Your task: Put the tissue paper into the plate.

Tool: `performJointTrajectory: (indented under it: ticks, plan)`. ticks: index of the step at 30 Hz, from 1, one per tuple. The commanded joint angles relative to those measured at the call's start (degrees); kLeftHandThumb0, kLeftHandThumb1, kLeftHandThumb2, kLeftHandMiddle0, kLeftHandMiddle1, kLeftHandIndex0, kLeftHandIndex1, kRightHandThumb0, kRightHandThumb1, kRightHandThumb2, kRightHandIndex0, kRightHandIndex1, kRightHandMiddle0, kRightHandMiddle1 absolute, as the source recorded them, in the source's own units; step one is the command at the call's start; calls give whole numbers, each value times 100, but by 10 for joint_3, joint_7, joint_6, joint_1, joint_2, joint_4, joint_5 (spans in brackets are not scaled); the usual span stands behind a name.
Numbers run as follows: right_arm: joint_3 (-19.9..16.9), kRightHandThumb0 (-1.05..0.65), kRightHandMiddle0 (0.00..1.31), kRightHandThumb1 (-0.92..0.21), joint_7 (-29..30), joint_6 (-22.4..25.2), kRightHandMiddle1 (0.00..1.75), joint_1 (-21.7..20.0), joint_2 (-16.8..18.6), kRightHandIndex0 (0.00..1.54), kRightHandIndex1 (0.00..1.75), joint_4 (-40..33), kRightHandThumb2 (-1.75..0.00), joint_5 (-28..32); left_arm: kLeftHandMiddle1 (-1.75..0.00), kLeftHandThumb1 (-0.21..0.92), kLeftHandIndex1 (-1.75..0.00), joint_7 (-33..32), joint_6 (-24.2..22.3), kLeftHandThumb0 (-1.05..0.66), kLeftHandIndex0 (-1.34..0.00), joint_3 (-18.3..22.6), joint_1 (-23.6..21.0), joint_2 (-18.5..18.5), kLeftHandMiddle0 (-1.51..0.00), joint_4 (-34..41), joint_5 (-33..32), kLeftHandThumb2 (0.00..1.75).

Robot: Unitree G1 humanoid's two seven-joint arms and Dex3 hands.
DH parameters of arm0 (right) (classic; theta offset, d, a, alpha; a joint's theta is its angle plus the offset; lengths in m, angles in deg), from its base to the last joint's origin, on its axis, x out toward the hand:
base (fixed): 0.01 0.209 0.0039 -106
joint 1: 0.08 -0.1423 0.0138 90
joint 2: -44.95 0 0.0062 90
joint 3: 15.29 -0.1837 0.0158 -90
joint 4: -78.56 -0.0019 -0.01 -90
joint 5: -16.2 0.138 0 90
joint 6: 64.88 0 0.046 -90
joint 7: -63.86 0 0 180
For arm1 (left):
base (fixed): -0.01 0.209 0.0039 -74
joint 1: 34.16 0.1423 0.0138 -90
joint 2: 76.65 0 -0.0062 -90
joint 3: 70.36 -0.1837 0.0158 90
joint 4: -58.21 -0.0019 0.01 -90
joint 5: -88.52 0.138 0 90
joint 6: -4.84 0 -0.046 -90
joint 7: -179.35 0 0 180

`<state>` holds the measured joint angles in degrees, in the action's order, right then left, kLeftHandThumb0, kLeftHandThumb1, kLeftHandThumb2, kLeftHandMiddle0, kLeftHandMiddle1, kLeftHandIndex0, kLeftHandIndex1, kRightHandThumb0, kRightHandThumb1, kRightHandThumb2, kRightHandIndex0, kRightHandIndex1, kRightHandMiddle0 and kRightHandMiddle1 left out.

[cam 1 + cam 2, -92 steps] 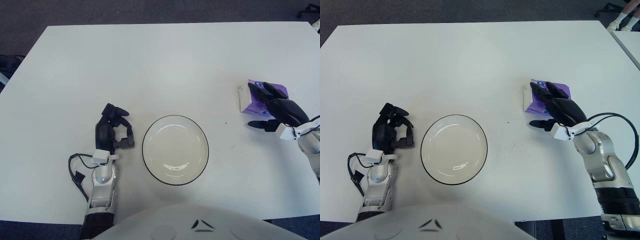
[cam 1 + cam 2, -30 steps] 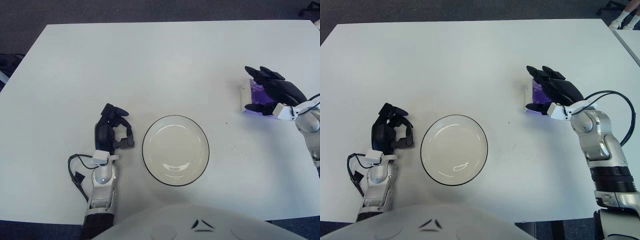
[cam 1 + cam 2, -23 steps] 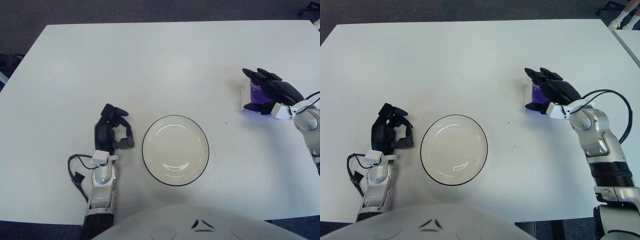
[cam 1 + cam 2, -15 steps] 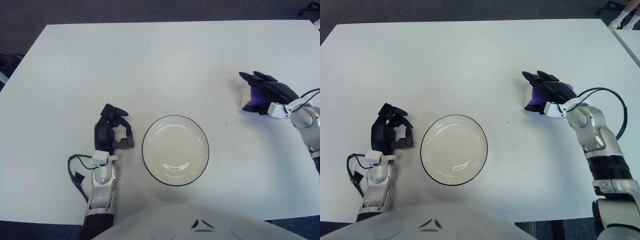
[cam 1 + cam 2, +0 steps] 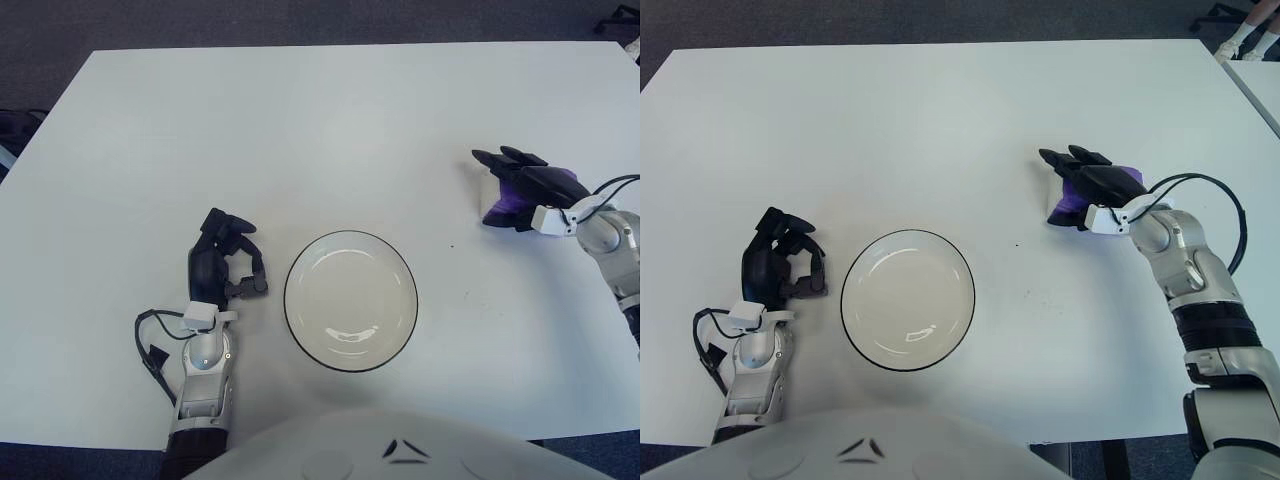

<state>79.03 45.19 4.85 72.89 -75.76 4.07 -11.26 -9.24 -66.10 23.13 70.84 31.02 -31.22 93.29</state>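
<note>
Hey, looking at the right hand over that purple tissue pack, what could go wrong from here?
The right hand covers the purple tissue pack from above; whether its fingers have truly closed is unclear, so the pack might slip out on lifting.

The pack is soft, so a hard squeeze could crush it.

The plate sits well to the left of the pack, so a loose grip could drop it on the table short of the rim. The left hand shows beside the plate on its left, out of the path.

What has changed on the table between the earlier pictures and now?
The right hand has turned and moved over the tissue paper, fingers across its top and thumb below; whether it grips yet is unclear. The packet seems unmoved. The plate and the left hand, left of it, stayed as before.
</note>
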Motion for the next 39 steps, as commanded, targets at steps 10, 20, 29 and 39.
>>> performJointTrajectory:
  ticks: [10, 20, 29, 39]
  plan:
    - [21, -105, 0, -79, -23, 7, 0, 26, 4, 0, 0, 26, -36, 13, -175, 6, -175, -2, -28, -1, -55, 1, 37, 1, -82, -25, 6, 163]
    - [22, -105, 0, -79, -23, 8, 0, 26, 4, 0, 0, 25, -35, 13, -175, 11, -175, -2, -39, -1, -51, 1, 40, 5, -78, -16, 3, 157]
    - [27, -89, 0, -60, 96, -38, 33, 26, 59, 0, 38, 177, -58, 0, -175, 6, -175, 5, -26, -1, -55, 1, 40, 1, -82, -19, -2, 163]
    - [37, -57, 22, -20, 197, -102, 168, -11, 81, 29, 171, 274, -114, -9, -175, 5, -174, 6, -12, -1, -56, 4, 38, -5, -83, -29, 0, 165]
